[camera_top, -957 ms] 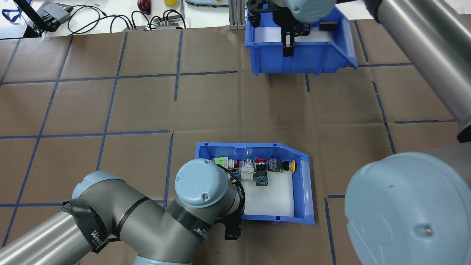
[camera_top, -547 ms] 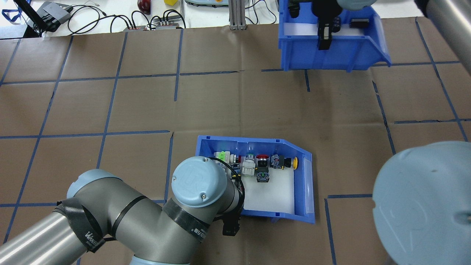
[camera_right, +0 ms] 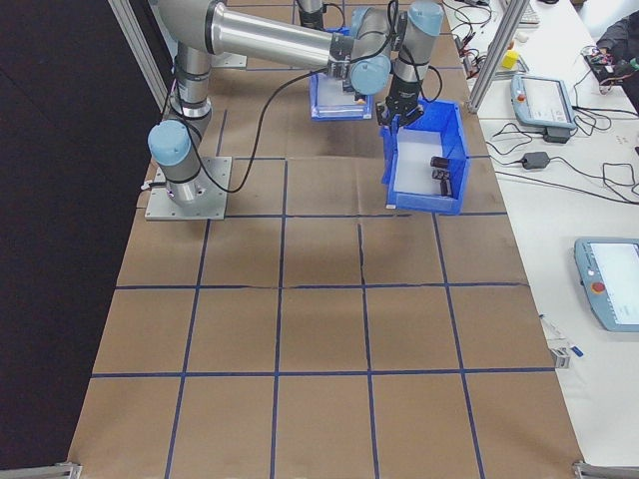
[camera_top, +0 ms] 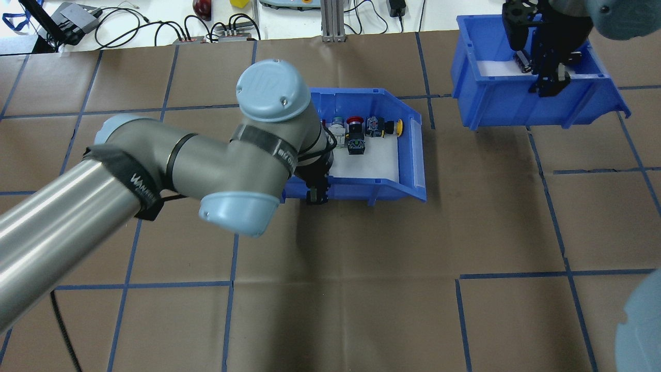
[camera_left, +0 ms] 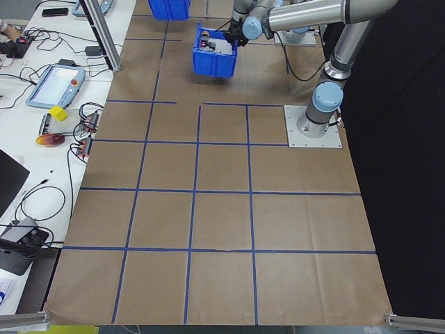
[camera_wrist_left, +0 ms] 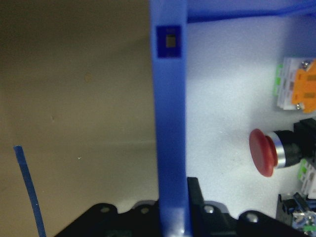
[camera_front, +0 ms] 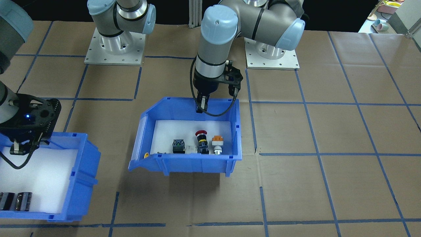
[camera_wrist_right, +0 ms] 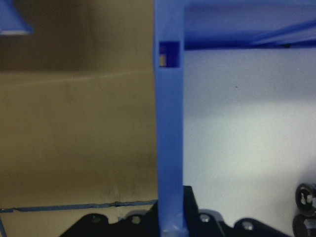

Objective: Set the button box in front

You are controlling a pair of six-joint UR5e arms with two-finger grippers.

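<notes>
The button box (camera_top: 356, 189) is a blue bin with a white floor, holding a red mushroom button (camera_top: 354, 121), a yellow one and others. It hangs just over the table centre, its shadow beneath it. My left gripper (camera_top: 316, 195) is shut on its near wall, seen close in the left wrist view as a blue wall (camera_wrist_left: 170, 123) between the fingers. My right gripper (camera_top: 550, 87) is shut on the wall (camera_wrist_right: 169, 138) of the other blue bin (camera_top: 496, 111) at the far right.
The other blue bin (camera_front: 79, 177) holds black cylindrical parts (camera_front: 16, 200). Brown paper with blue tape lines covers the table (camera_top: 361, 258). Cables and devices lie beyond the far edge (camera_top: 155, 26). Both arm bases (camera_front: 113, 49) stand on plates at the robot's side.
My left arm has carried the button box away from the robot's side toward the table's middle. My right arm has shifted the other bin further to the right.
</notes>
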